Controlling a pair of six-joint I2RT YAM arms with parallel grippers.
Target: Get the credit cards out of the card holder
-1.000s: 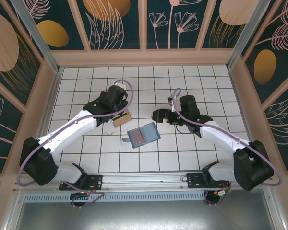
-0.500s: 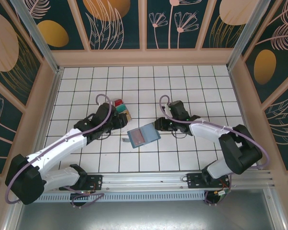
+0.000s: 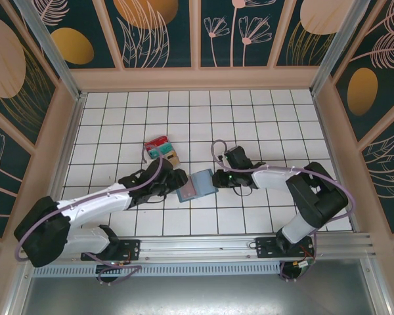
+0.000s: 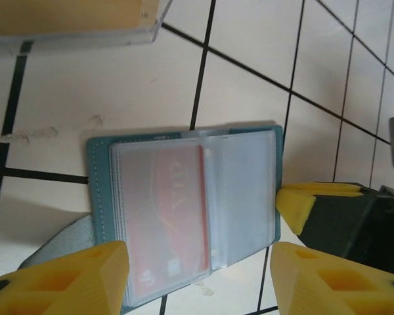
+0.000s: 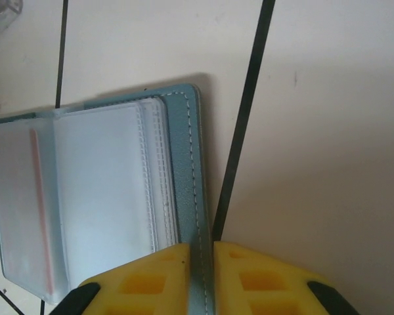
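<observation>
Arms now down at card holder (image 3: pixel 196 184): R gripper (image 5: pixel 201 252) clamps its 3 o'clock edge, L gripper (image 4: pixel 200 262) apart; advise pin flat, slide red card (image 4: pixel 177 210) straight.

This is a robotics lab test cell, not a home or a shop. A left arm (image 3: pixel 98 200) and a right arm (image 3: pixel 276 174) are bolted to a metal rail (image 3: pixel 203 244) at the near edge of a boxed-in table. The floor (image 3: pixel 249 111) is white, ruled into a black grid like tiles. Wood-framed walls (image 3: pixel 161 29) close three sides, printed with leaves and flowers on dark teal, a made-up backdrop. Aluminium posts (image 3: pixel 49 49) stand at the corners. Purple cables (image 3: pixel 347 193) loop along the arms. A slotted metal strip (image 3: pixel 184 269) runs below the rail. On the grid lie a card holder (image 3: pixel 196 184) and a few cards (image 3: pixel 159 149), everyday things on a bare stage.
</observation>
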